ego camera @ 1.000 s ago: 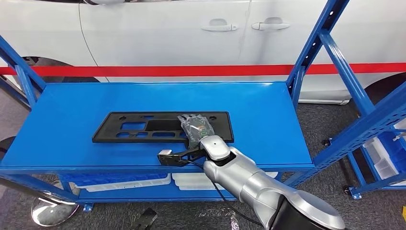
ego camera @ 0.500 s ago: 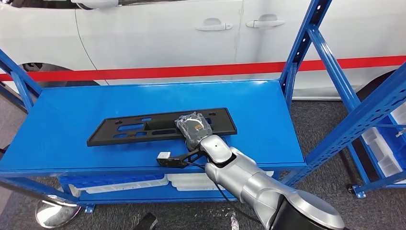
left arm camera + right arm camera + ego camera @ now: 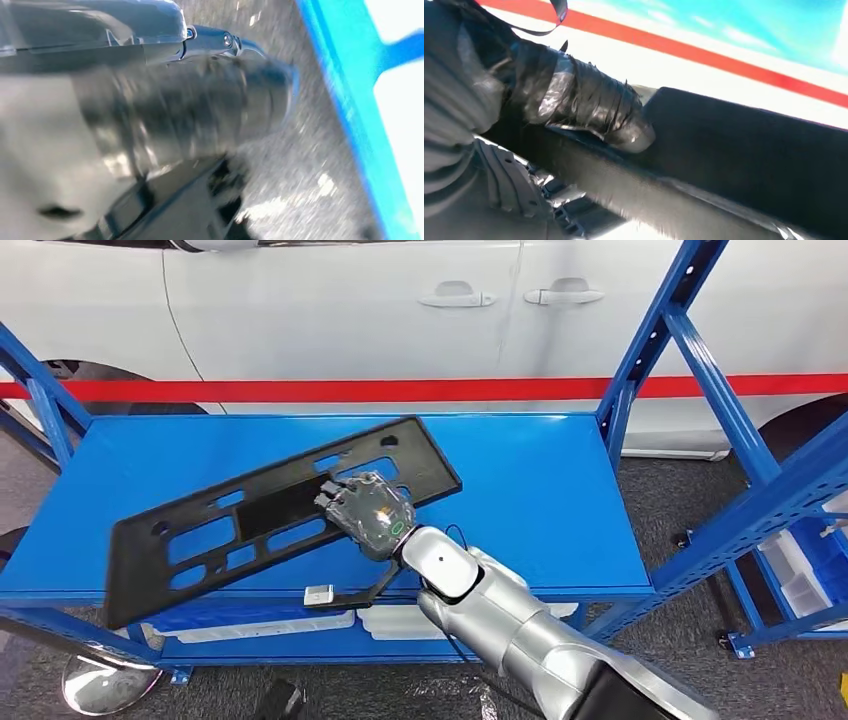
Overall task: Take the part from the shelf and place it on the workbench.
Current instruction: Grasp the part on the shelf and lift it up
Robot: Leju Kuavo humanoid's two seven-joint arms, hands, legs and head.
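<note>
We record the right robot hand [image 3: 368, 517] gripping the black part [image 3: 230, 530], which has risen off the blue shelf [image 3: 540, 490] since a second ago and now tilts, its lower-left end overhanging the front edge. Bare shelf lies right of it. The left robot hand's [image 3: 150, 115] state is blurred; we cannot tell.

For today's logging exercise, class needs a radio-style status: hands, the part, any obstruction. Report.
Right hand grips black plastic panel, tilted, one end raised off blue shelf. Left hand blurred, state unclear. Shelf upright stands near; nothing blocking.
</note>
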